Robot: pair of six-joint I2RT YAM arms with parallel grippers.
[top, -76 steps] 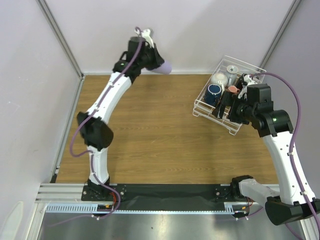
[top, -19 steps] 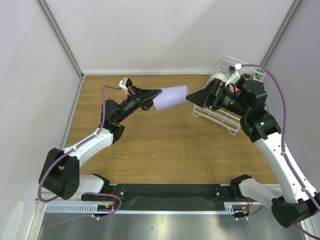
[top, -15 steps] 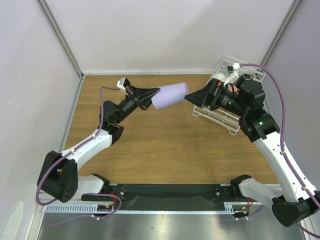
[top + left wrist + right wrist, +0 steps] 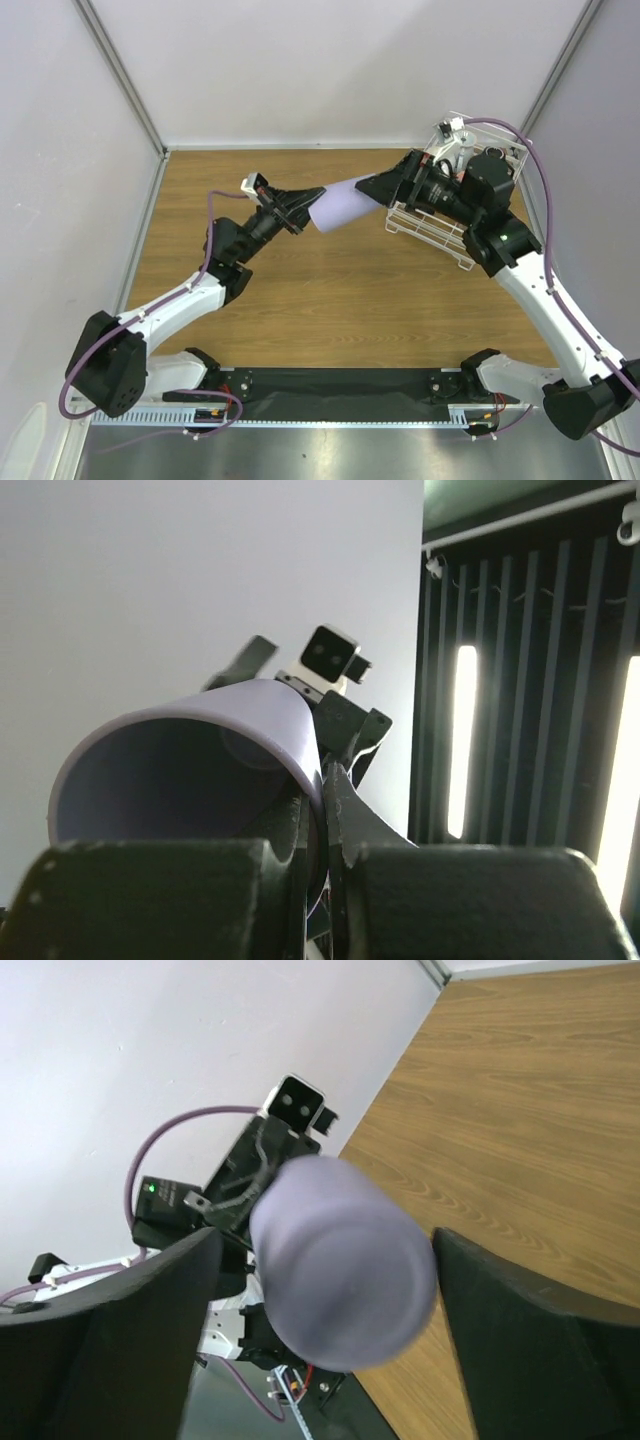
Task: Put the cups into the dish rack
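The wooden table [image 4: 330,310] shows bare wood in its middle and near part, so a gripper can pass there. Above the far middle, the lavender tumbler [image 4: 342,203] lies sideways in the air between the left gripper [image 4: 306,207] and the wide right gripper [image 4: 368,188], and it bars the way across. The dish rack [image 4: 440,237] fills the far right corner. Walls [image 4: 60,150] close the left, far and right sides.

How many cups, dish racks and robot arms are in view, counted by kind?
Cups: several, the lavender tumbler and others in the dish rack, partly hidden behind the right arm.
Dish rack: 1.
Robot arms: 2, the left arm and the right arm.
Total: more than 4.
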